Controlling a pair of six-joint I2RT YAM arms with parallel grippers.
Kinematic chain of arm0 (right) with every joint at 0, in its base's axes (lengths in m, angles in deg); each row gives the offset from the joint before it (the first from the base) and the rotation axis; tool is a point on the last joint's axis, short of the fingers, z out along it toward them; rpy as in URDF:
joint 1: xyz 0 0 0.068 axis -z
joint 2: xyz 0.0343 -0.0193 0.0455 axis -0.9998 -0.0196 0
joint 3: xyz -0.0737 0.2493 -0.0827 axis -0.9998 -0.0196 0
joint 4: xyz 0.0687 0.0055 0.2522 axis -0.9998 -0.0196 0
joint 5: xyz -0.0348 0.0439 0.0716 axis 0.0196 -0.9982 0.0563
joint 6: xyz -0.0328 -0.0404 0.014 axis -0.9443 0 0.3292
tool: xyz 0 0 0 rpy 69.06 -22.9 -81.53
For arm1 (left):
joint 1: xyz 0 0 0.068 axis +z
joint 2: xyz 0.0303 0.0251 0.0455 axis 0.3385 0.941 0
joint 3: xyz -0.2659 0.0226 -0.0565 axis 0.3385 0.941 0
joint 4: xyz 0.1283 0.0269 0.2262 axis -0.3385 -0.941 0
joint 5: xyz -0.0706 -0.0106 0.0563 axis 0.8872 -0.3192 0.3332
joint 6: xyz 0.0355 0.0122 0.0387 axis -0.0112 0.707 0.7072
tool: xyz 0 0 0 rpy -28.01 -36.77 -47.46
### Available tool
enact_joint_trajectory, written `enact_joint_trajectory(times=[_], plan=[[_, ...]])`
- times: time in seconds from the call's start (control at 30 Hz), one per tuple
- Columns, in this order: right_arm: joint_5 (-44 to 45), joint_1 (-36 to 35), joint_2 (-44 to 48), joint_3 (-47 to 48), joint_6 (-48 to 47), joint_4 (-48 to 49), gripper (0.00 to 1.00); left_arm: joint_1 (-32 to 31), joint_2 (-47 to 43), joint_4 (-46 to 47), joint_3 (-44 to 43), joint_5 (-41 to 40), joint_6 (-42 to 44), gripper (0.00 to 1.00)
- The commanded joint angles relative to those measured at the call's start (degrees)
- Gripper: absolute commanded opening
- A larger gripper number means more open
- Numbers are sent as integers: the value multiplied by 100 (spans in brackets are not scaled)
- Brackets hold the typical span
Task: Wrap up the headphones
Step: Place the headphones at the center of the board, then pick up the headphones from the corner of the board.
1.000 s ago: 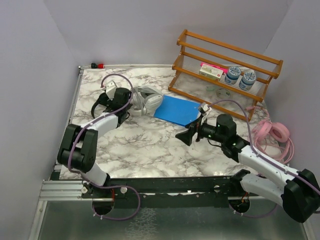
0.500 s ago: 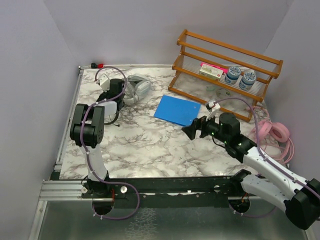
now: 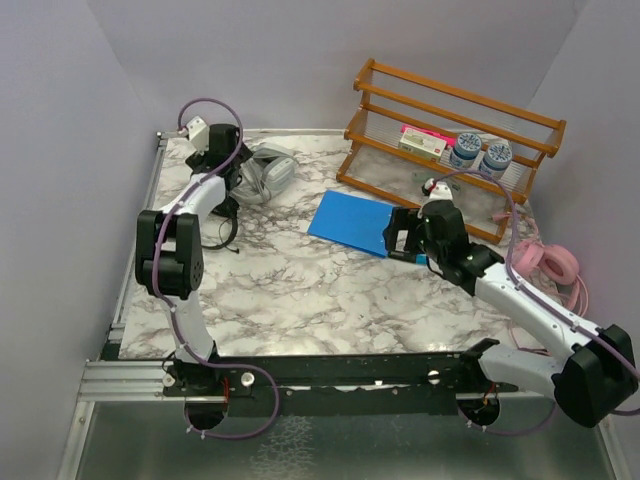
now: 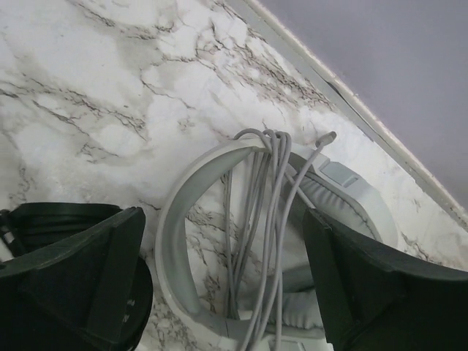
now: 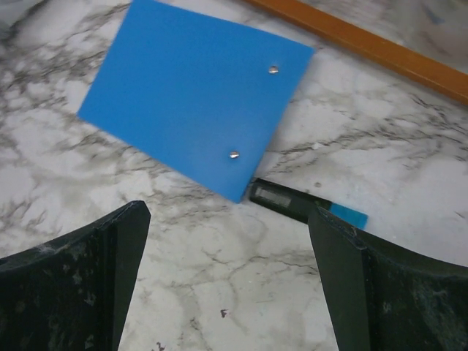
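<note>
The left gripper (image 3: 238,168) is at the far left corner of the table (image 3: 300,290), just left of the grey headphones (image 3: 268,172). Its jaws stand wide apart and hold nothing. In the left wrist view, the gripper (image 4: 223,219) faces the grey headband (image 4: 172,219). The grey cable (image 4: 274,168) is looped several times around the headband. The black headphones (image 3: 220,215) lie just nearer on the table, beside the left arm. The pink headphones (image 3: 545,265) lie at the right edge of the table, well apart from both grippers.

The right gripper (image 3: 395,235) hovers over the near right corner of the blue sheet (image 3: 352,220), in front of the wooden rack (image 3: 450,110). Its jaws are fully apart and empty (image 5: 228,213). Below them the sheet (image 5: 190,95) lies flat. A black pen-like item (image 5: 281,199) with a blue end touches the sheet's corner.
</note>
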Motion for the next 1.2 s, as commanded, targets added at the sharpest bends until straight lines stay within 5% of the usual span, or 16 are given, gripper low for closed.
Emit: enact_joint_trajectory(times=[0.0, 0.23, 0.47, 0.63, 0.97, 1.17], plan=[[1365, 327, -171, 440, 704, -1120, 100, -52, -722, -2353, -791, -28, -225, 97], [1258, 1750, -28, 417, 1496, -1782, 100, -585, -1718, -2894, 107, 1841, -521, 99], [2524, 2604, -84, 400, 2085, -2447, 100, -1945, -2855, -2885, 971, 2142, 230, 99], [1439, 4431, 264, 4, 1722, -1968, 100, -2160, -3323, -2843, 1362, 2656, 794, 99], [2533, 4865, 682, -234, 1543, -1811, 100, -2190, -3459, -2755, 1561, 3530, 1426, 99], [1768, 5345, 378, -383, 1174, -1150, 100, -2203, -3404, -2628, 1680, 3732, 1472, 99]])
